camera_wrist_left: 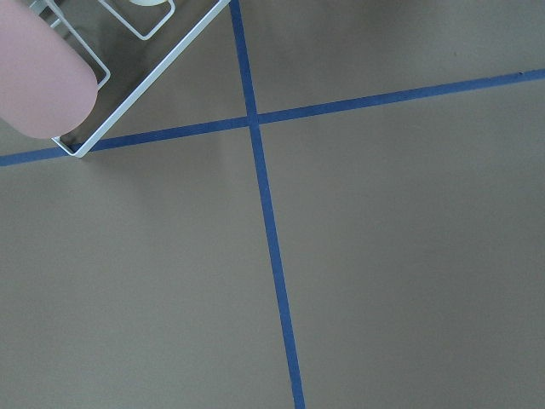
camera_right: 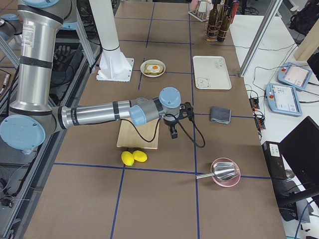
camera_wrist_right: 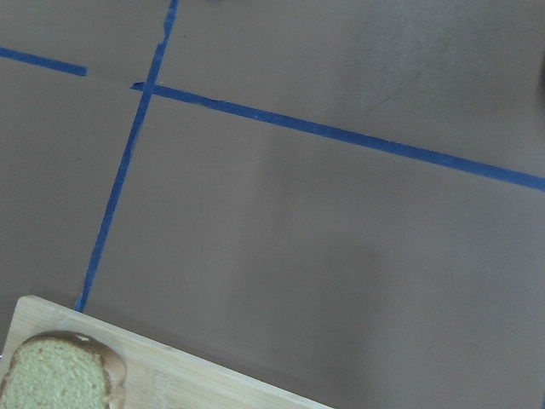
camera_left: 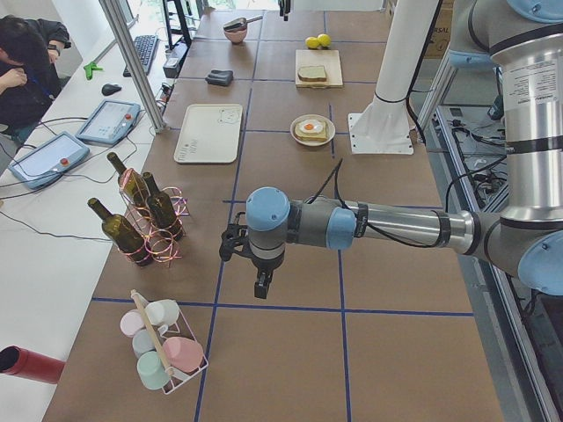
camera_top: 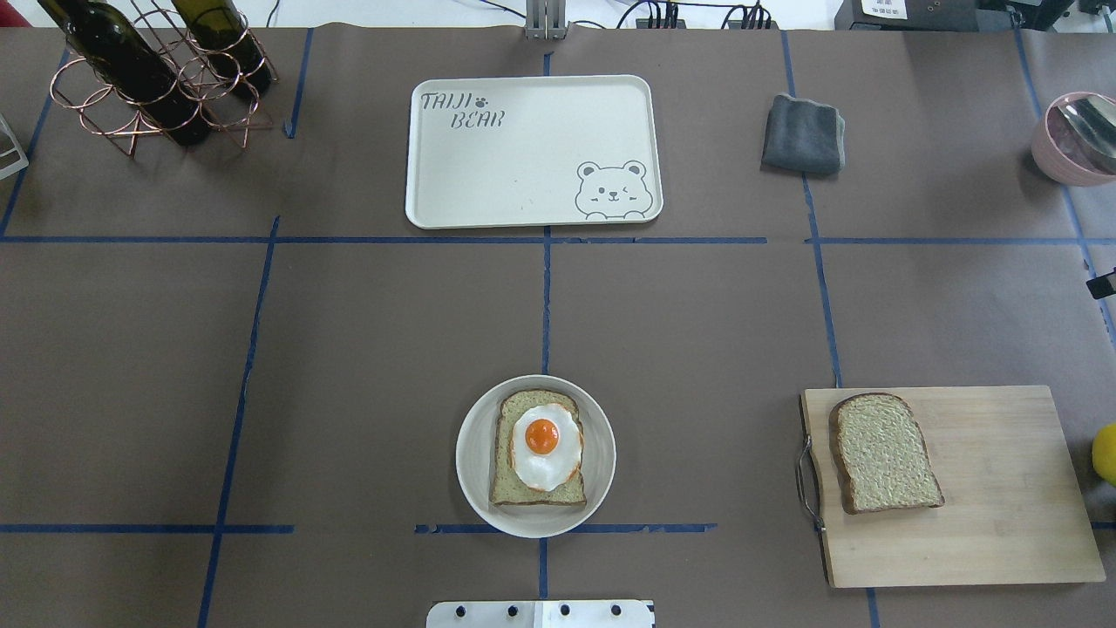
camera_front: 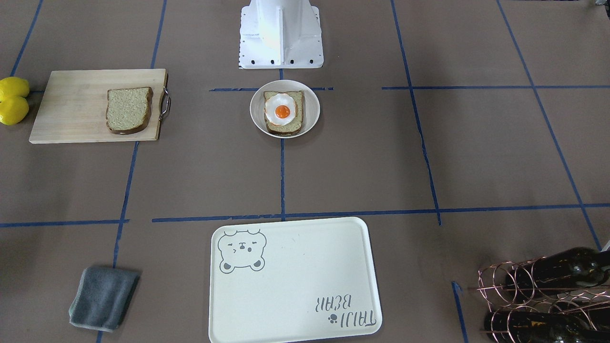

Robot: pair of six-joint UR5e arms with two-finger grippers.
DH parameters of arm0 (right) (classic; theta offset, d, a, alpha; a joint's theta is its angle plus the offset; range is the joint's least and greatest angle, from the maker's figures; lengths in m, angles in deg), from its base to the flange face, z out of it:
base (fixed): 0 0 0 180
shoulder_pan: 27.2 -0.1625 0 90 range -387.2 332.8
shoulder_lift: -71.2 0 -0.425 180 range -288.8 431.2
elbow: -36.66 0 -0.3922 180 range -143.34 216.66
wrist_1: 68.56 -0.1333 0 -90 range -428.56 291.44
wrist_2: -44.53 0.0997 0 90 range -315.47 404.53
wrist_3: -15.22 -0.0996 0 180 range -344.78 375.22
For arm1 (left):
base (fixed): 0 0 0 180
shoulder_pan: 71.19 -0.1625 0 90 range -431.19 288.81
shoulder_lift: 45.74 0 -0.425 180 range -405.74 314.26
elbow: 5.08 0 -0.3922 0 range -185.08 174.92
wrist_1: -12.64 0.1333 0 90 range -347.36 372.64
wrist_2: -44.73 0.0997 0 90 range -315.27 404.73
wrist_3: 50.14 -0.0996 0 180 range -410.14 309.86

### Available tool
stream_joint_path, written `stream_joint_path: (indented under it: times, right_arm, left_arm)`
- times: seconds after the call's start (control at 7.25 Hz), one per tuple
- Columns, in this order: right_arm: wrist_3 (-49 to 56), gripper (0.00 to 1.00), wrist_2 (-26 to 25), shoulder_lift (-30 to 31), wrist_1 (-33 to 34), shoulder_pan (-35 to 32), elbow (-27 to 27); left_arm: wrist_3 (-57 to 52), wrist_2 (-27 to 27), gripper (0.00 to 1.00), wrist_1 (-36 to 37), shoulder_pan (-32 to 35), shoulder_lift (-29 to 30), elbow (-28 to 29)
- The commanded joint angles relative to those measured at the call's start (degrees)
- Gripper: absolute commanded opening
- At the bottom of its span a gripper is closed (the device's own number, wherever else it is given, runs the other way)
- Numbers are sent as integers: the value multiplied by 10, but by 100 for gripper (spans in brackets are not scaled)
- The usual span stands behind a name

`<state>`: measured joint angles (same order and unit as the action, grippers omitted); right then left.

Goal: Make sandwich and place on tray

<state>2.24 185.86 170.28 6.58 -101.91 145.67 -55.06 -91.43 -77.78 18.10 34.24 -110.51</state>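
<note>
One slice of speckled bread (camera_top: pixel 534 491) lies in a small round white dish (camera_top: pixel 475 453) near the robot base, with a fried egg (camera_top: pixel 545 445) on top. A second slice (camera_top: pixel 885 453) lies on the wooden cutting board (camera_top: pixel 1003 506), and its edge shows in the right wrist view (camera_wrist_right: pixel 55 375). The cream bear tray (camera_top: pixel 523 166) lies bare at the table's far side. My left gripper (camera_left: pixel 262 286) hangs over bare table near the bottle rack. My right gripper (camera_right: pixel 173 133) hangs beside the cutting board. Both are open.
A copper rack with wine bottles (camera_top: pixel 148 78) stands at the far left. A grey cloth (camera_top: pixel 802 135) and a pink bowl (camera_top: pixel 1077 139) are at the far right. Lemons (camera_front: pixel 13 100) lie beside the board. A white wire cup rack (camera_left: pixel 163 343) is near my left gripper.
</note>
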Motion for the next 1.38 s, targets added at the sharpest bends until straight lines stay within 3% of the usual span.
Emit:
stream_joint_path:
  times: [0.0,0.41,0.69,0.97,1.24]
  right_arm:
    - [-88,100,-9,-2,-52,52,8]
    - [-323,99,-101,13,-269,173,-29]
    - [-415,89,-175,23,-377,258,-69]
    - [-436,67,-185,48,-412,297,-62]
    - [-436,60,-185,52,-413,314,-43]
  left_arm:
    - [0,-1,100,0,0,0,0]
    - [0,-2,100,-1,0,1,1]
    - [0,-3,100,0,0,1,0]
    - [0,-3,100,0,0,1,0]
    - [0,-3,100,0,0,0,0]
